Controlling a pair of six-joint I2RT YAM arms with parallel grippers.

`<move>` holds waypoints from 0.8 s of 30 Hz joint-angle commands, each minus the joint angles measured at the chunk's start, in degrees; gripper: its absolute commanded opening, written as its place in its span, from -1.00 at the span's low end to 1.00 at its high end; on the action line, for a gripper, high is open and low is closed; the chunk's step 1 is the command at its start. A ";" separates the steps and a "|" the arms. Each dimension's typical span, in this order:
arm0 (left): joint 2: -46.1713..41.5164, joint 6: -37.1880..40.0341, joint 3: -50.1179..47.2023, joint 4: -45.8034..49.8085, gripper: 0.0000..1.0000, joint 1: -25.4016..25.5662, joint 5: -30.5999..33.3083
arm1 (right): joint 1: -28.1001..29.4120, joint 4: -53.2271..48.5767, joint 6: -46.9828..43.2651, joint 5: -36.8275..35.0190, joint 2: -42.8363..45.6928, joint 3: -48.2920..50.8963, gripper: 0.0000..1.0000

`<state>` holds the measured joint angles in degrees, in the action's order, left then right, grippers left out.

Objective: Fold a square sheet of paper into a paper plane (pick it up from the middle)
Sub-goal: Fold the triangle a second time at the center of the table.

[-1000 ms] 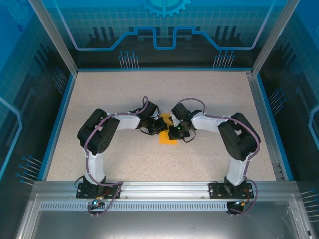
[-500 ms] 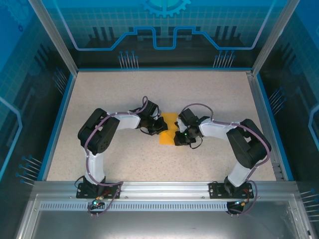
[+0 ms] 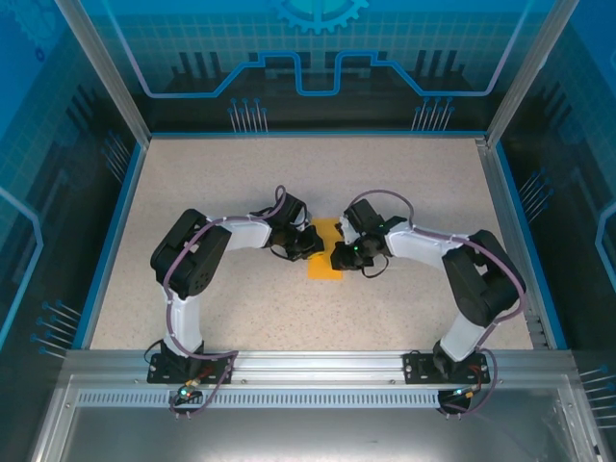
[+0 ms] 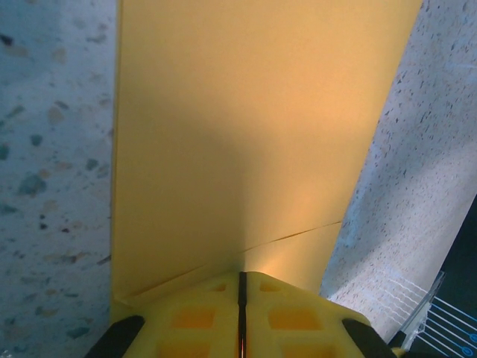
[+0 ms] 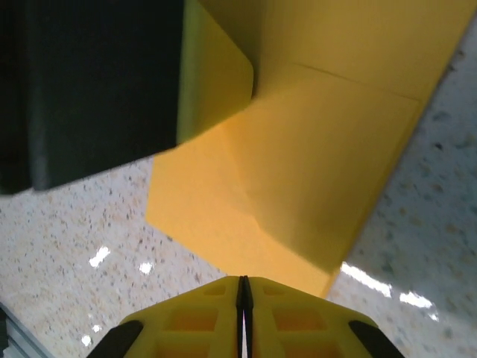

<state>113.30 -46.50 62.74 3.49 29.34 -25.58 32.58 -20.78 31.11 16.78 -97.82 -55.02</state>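
The sheet of paper is seen lying flat near the middle of the speckled surface, well apart from all four edges. It is already folded into a narrow upright strip, orange-yellow and unmarked.

The left gripper is placed at the strip's left side and the right gripper at its right side. Both arms are bent inward over the paper, and the two grippers are close together across the strip.

In the left wrist view the left gripper is clenched, with the yellow fingers meeting along a thin seam. The fingertips are set at the near edge of the paper, which is spread out ahead of them. A faint diagonal crease is noted just in front of the tips. Whether paper is pinched between the fingers cannot be told.

In the right wrist view the right gripper is likewise clenched, fingers closed seam to seam, with nothing seen between them. The tips are set just at the corner of the folded paper. Overlapping layers with straight fold lines are shown. One yellow finger is seen on the paper against the black body of the left gripper.
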 commanded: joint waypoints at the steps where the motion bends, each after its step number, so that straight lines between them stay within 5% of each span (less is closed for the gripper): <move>1: 1.76 0.80 1.63 3.40 -0.79 -0.26 0.79 | -0.59 0.74 2.60 0.97 -2.80 -0.63 -0.79; 24: -3.28 -4.45 -2.42 -2.58 -0.82 4.30 -2.98 | -0.85 -1.46 4.31 -1.47 -5.95 1.15 -0.82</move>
<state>109.71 -48.71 61.30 2.26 32.80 -27.46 32.47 -20.45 34.72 16.75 -102.02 -54.98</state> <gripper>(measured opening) 0.094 0.092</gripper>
